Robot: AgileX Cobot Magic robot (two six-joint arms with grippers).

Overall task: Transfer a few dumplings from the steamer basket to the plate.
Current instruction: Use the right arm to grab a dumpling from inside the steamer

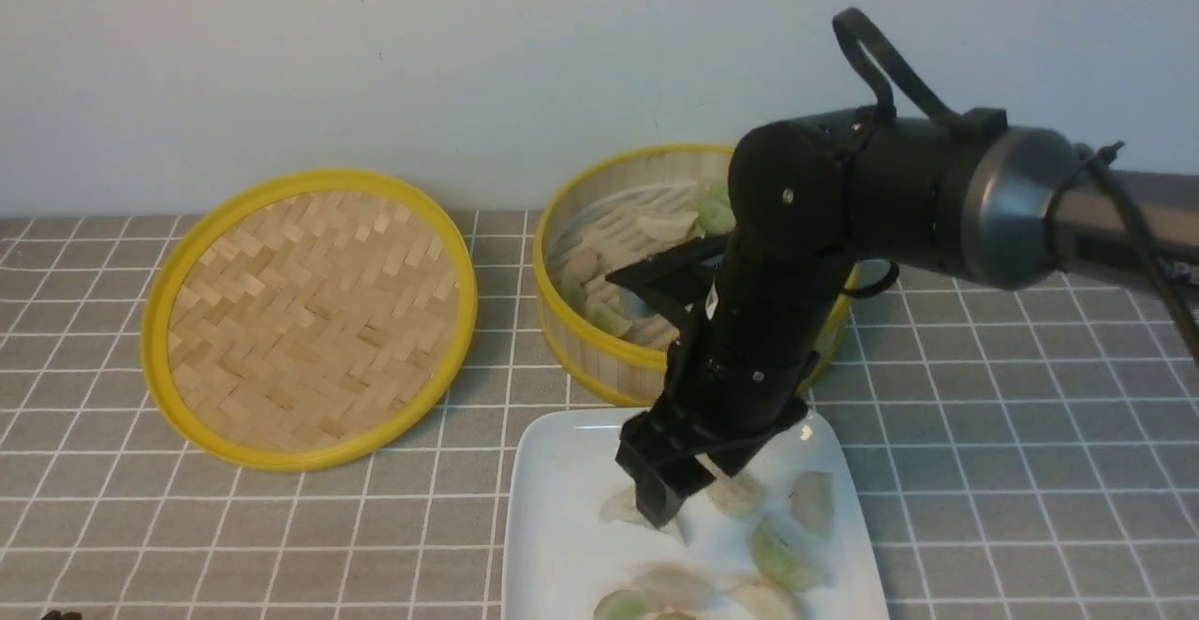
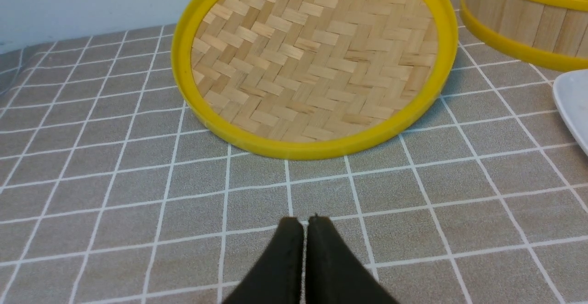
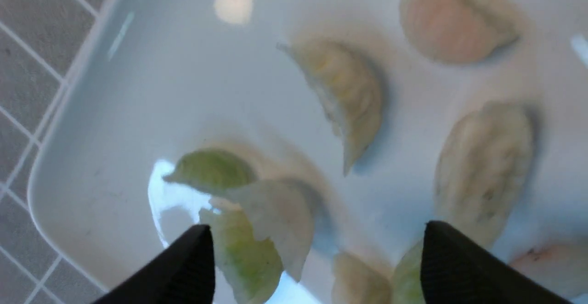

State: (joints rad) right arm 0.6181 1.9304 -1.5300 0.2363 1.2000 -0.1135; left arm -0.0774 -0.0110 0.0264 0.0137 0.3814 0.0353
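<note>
The white plate (image 1: 562, 479) lies at the near edge, with several dumplings (image 1: 810, 500) on it, pale green, cream and pinkish. My right gripper (image 1: 698, 484) hangs just above the plate's far half, open, with nothing between its fingers. In the right wrist view the gripper (image 3: 317, 228) is spread wide over the plate (image 3: 138, 88), above a cream dumpling (image 3: 344, 92), a green one (image 3: 211, 168) and a white one (image 3: 275, 216). The steamer basket (image 1: 599, 367) stands behind the plate and holds more dumplings (image 1: 667, 224); the arm hides part of it. My left gripper (image 2: 304, 221) is shut and empty, low over the cloth.
The flat woven lid (image 1: 309, 316) with a yellow rim lies left of the steamer basket and shows at the top of the left wrist view (image 2: 314, 60). A grey checked cloth (image 1: 1012, 433) covers the table. A pale wall stands close behind the basket.
</note>
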